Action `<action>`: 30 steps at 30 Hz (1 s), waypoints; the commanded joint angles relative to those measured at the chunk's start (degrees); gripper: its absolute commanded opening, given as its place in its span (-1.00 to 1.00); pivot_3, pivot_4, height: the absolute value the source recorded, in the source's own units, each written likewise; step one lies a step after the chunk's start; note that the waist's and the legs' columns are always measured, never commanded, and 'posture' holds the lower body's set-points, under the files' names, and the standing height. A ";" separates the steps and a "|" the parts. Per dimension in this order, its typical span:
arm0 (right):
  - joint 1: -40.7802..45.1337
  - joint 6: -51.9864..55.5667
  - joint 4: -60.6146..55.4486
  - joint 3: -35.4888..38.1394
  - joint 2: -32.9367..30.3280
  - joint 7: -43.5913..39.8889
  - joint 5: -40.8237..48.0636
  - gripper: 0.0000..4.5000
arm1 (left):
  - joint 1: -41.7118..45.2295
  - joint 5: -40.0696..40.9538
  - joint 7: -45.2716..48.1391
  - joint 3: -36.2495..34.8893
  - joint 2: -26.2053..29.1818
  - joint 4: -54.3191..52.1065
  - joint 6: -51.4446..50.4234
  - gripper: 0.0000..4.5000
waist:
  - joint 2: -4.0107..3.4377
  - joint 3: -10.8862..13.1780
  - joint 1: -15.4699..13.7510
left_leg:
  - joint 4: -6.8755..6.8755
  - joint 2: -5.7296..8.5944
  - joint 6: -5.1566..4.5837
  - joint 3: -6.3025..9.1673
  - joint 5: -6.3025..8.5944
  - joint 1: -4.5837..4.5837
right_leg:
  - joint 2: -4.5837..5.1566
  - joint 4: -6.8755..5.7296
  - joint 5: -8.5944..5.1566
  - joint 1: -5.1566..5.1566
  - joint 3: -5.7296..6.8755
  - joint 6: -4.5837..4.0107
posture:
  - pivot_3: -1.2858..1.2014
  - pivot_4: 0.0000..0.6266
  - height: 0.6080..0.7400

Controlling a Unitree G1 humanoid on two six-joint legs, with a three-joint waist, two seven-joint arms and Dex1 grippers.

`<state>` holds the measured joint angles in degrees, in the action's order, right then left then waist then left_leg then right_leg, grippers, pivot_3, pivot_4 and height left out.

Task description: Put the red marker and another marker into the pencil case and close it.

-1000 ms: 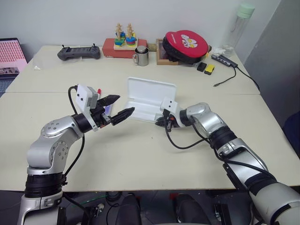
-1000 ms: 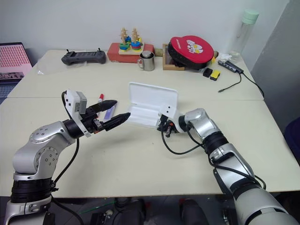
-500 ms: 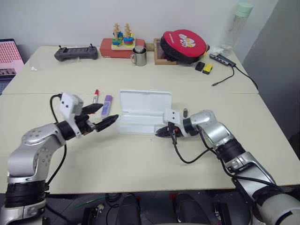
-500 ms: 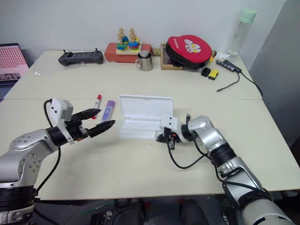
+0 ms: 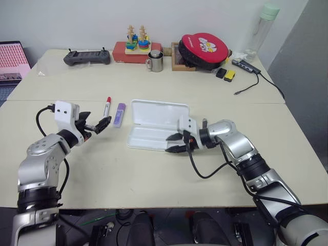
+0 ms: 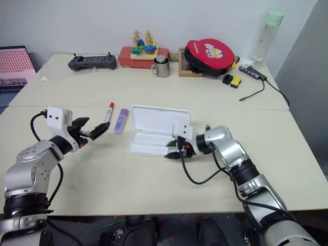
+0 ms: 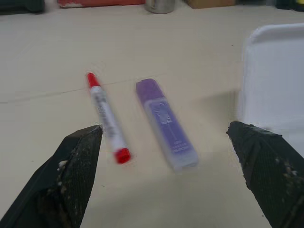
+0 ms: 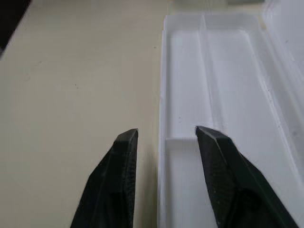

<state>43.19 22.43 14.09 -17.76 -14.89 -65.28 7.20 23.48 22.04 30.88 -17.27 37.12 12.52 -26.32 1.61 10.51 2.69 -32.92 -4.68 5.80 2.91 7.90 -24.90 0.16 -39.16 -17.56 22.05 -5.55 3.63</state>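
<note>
The pencil case [image 5: 156, 124] lies open on the bench [image 5: 154, 169], its tray bare. The red marker [image 5: 107, 106] and the lavender marker [image 5: 118, 114] lie side by side just left of it. The left gripper [image 5: 96, 124], jaws released, hovers near them; the right gripper [image 5: 173, 143], parted, straddles the tray's rim.

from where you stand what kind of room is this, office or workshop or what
Probably an office or lab set up for robot trials. Pale work tables pushed together stand by a plain wall, a handheld controller lies at the far edge, a laptop screen glows at the left, and a cabled adapter sits near a water bottle.
</note>
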 commanded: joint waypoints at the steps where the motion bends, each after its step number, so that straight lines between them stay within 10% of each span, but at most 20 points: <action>1: 0.63 2.33 -5.67 4.99 1.98 3.98 4.77 0.40 | 4.36 -3.05 -5.00 0.37 -1.82 4.13 2.16 1.00 | 0.03 -0.02 -0.07 | -0.01 0.00 0.00 0.00 0.00 0.00 | 0.00 -0.01 0.00 -0.01 0.00 0.00 | 0.03 -0.52 1.00; 7: -0.33 4.97 -10.92 7.29 2.97 7.58 7.94 0.99 | 9.43 -5.14 -9.00 -0.35 -2.71 13.06 3.59 1.00 | 0.03 -0.02 -0.30 | 0.02 0.01 0.00 0.00 0.00 0.00 | 0.01 -0.03 0.01 0.00 0.02 -0.01 | 0.03 -0.52 1.00; 19: 1.53 5.52 -13.24 9.13 3.47 13.67 10.37 1.00 | 16.60 -9.72 -6.80 4.08 -2.87 27.00 4.49 1.00 | 0.03 -0.02 -0.39 | 0.03 0.02 0.01 0.01 0.00 -0.02 | 0.00 -0.03 0.01 0.01 0.03 -0.01 | 0.03 -0.52 1.00; 30: 3.18 4.71 -13.22 9.98 3.21 15.37 11.72 1.00 | 16.95 -10.09 -7.55 3.61 -3.17 27.86 5.12 0.09 | 0.03 -0.02 -0.40 | 0.04 0.02 0.00 0.01 0.00 -0.02 | 0.00 -0.03 0.01 0.01 0.03 -0.01 | 0.03 -0.52 1.00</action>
<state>44.02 28.25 2.98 -9.82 -11.61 -50.23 17.19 39.93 12.12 24.16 -12.79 33.74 41.33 -22.05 1.64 10.49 2.29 -32.88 -4.66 5.81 2.92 7.90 -24.92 0.16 -39.19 -17.55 22.07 -5.52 3.62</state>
